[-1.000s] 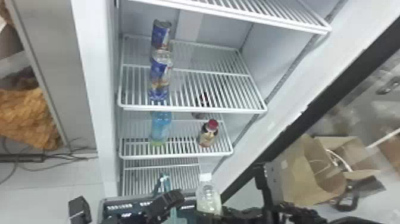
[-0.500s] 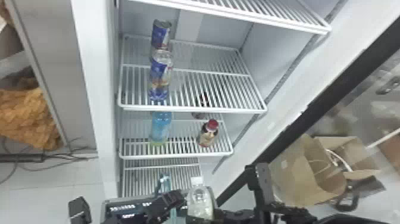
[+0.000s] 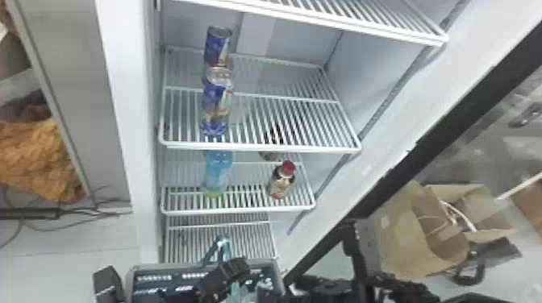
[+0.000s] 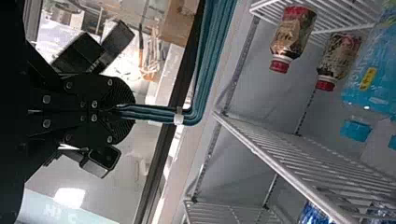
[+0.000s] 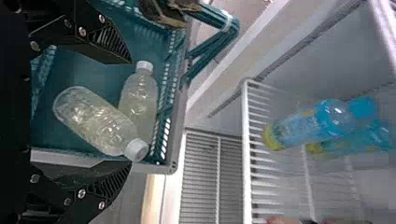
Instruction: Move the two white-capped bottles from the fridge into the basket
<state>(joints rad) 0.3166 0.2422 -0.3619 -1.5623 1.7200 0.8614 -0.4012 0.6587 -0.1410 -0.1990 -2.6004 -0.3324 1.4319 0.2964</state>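
At the bottom of the head view my left gripper [image 3: 226,278] is over the basket [image 3: 139,269], and my right gripper [image 3: 357,258] is at the basket's right. In the left wrist view, the left gripper [image 4: 125,111] is closed around the basket's teal handle [image 4: 203,60]. The right wrist view has my right gripper [image 5: 130,113] open above the basket [image 5: 60,157]. Inside it lie two white-capped bottles: one bottle [image 5: 93,119] slants across the lower part of the other bottle [image 5: 140,95]. They lie between the spread fingers as seen from the wrist; contact cannot be told.
The fridge shelves [image 3: 258,149] rise beyond the basket. They hold blue cans and a clear-topped bottle [image 3: 217,104], a blue bottle [image 3: 217,173] and a red-capped bottle [image 3: 282,179]. The dark-edged fridge door [image 3: 403,173] stands at the right, with cardboard boxes [image 3: 419,241] beyond it.
The white-capped bottle that stood up between the right gripper's fingers shifted left, then dropped down into the basket. My right gripper has let it go. The left gripper has kept still.
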